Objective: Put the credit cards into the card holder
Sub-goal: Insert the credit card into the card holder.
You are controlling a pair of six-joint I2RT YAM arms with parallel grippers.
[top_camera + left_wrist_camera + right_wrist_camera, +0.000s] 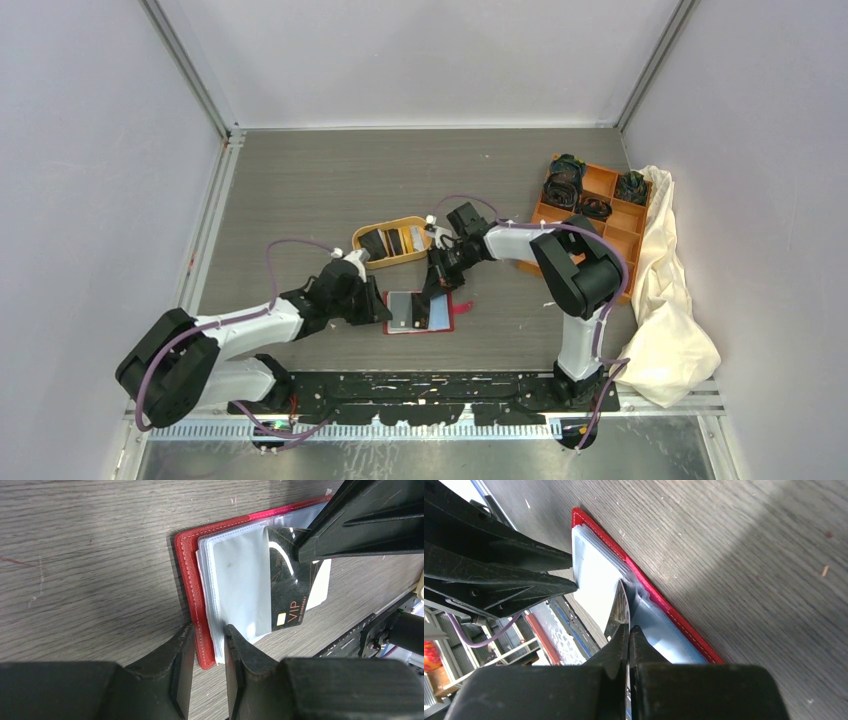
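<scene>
While the card holder lies open near the table's front edge, the left gripper straddles its red cover edge and sleeve stack, fingers narrowly apart, contact uncertain. The right gripper is clamped on a black card, its edge at a clear sleeve. Remaining cards sit in the orange oval tray. Judgement: card thin, stiff, slick; hold its trailing edge. Sleeves are floppy; pin the cover.

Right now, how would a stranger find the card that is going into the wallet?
Look at the open red wallet lying in front of the two arms. A black card with gold "VIP" lettering sticks from its clear sleeves, pinched by the right pincer; the other cards lie in the orange tray.
</scene>
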